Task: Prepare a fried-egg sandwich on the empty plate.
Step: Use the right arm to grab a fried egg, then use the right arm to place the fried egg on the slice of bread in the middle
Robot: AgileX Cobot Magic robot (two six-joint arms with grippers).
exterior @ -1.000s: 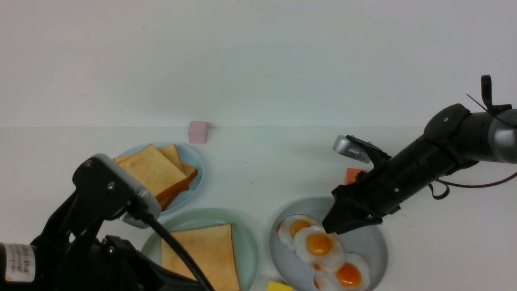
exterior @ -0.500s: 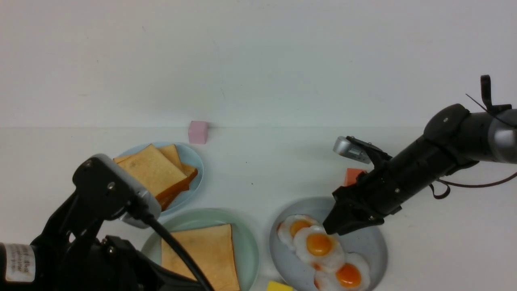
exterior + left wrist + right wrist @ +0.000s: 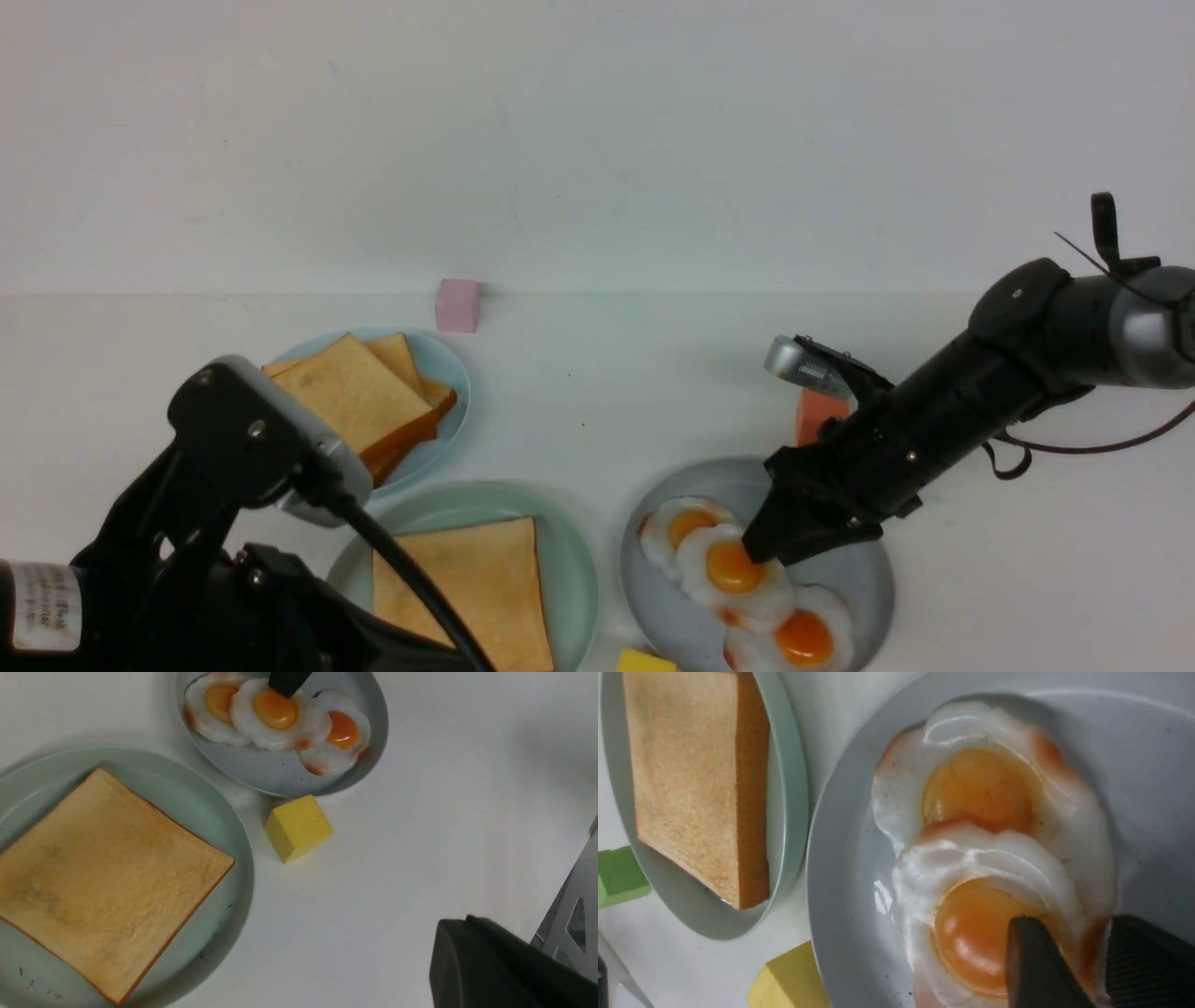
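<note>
White table under us; we judge the egg-picking step in hand, right gripper [image 3: 1076, 922] spread over the middle fried egg [image 3: 735, 567], left gripper [image 3: 467, 926] pressed together. Left of the right tool, the mint-green plate [image 3: 571, 579] bears toast [image 3: 485, 588], no finished sandwich. Next we should pinch gently and lift. The left arm's label [image 3: 47, 607] is illegible

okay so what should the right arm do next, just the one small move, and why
Probably ease the right gripper down slightly and close its jaws on the middle fried egg. They stand apart over that egg, and the green plate holds toast with no egg on top.
</note>
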